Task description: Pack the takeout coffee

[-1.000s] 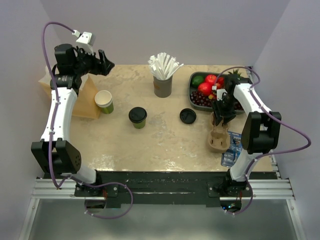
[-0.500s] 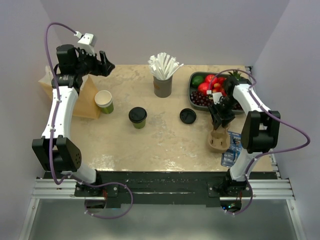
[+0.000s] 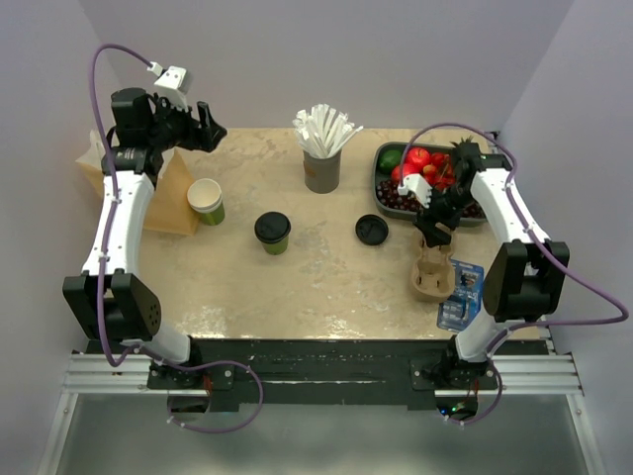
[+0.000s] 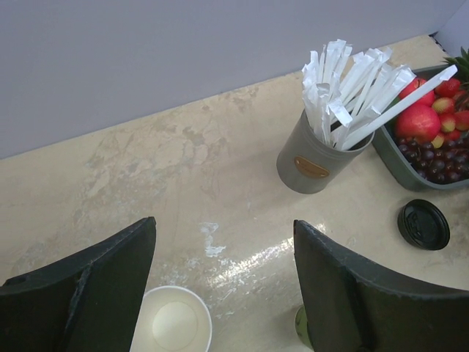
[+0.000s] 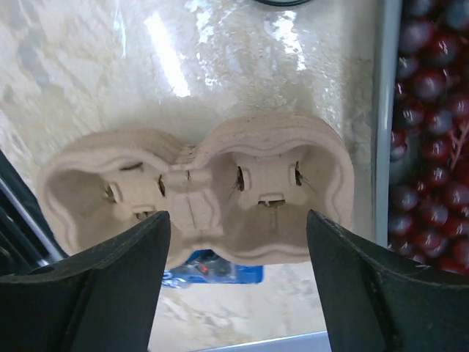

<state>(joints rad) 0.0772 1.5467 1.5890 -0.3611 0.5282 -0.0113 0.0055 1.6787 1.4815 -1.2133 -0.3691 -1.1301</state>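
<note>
Tabletop layout for packing, clock positions read from the overhead view with the arm bases at 6 o'clock. The takeout coffee (image 3: 272,231), a green cup with its black lid on, stands upright just toward 8 o'clock of the table's (image 3: 297,287) centre, apart from both arms and untouched.

The right gripper (image 3: 435,233) hangs at 3 to 4 o'clock directly over a moulded pulp cup carrier (image 3: 431,274). In the wrist view its jaws stand wide apart, both fingers over the carrier (image 5: 198,194), and nothing is clamped between them. The carrier lies flat with both wells facing up and empty, probably so that a cup can be lowered straight in. One end overlaps a blue packet (image 3: 461,295).

The left gripper (image 3: 203,126) is held high at 10 to 11 o'clock, jaws likewise apart and empty (image 4: 223,242). At the bottom edge of its view is a second cup (image 4: 174,326), open and lidless. That cup stands at 9 o'clock just beside a brown paper bag (image 3: 163,198).

A loose black lid (image 3: 371,230) lies flat between the coffee and the carrier, presumably meant for the open cup.

At 12 o'clock stands a grey cup of white straws (image 3: 321,170). At 2 o'clock is a fruit tray (image 3: 382,158). Both lie away from the straight line between the coffee and the carrier.

Judged stage: receptacle ready, coffee not yet picked up.
</note>
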